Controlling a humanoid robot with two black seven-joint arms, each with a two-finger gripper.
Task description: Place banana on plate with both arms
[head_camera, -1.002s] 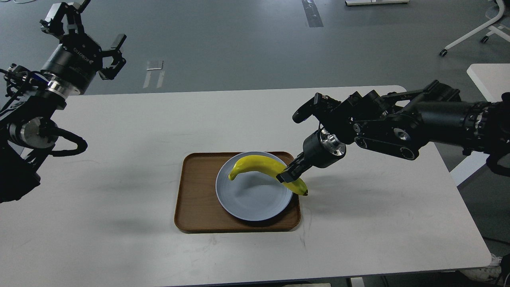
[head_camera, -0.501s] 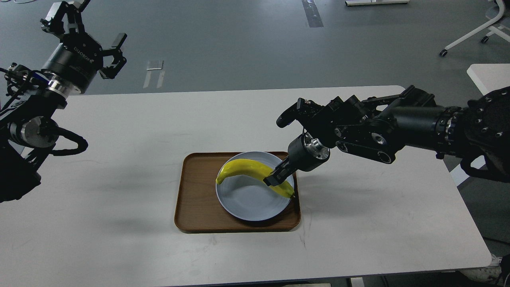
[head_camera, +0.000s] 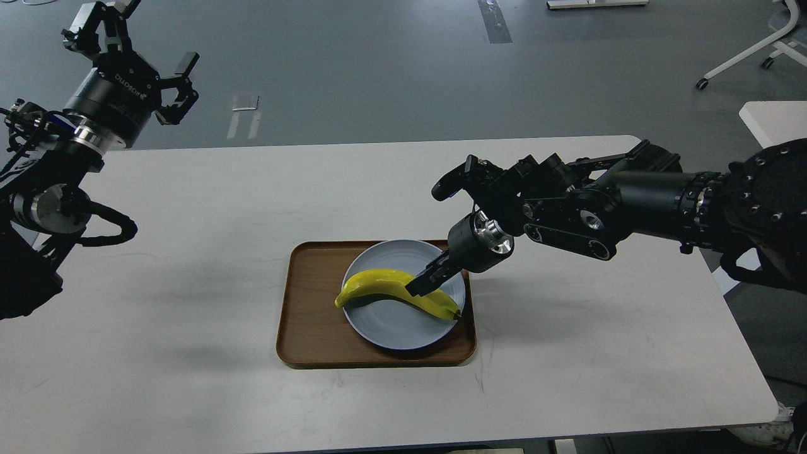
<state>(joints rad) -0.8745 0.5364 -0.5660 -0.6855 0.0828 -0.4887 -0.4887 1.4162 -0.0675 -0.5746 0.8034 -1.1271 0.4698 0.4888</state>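
Coming leftward over the last second: the banana (head_camera: 394, 287), earlier hanging above the plate (head_camera: 391, 329) with its dark tip out past the right rim, now lying low across the plate's middle. Spanning nearly rim to rim, greenish stem end reaching just over the left rim toward the tray (head_camera: 309, 315), dark tip sitting at the right rim. Showing only a thin dark shadow under the stem half (so touching or very nearly so; not possible to tell which from this view).

Now being released by the right gripper (head_camera: 421, 285), fingers opening at the banana a little toward the tip end, arm reaching in from the right and angled down.

Holding high and well apart at the far left of the table (head_camera: 189, 252): the left gripper (head_camera: 135, 53), fingers spread, grasping nothing, hardly shifting across the three moments.

Meaning for the task, as a judgement: closing in on the end of the placing step, with letting go already under way and lifting clear probably remaining. Watching for a roll or slide on release, given the curved body, the shallow plate and the stem end overhanging the rim.
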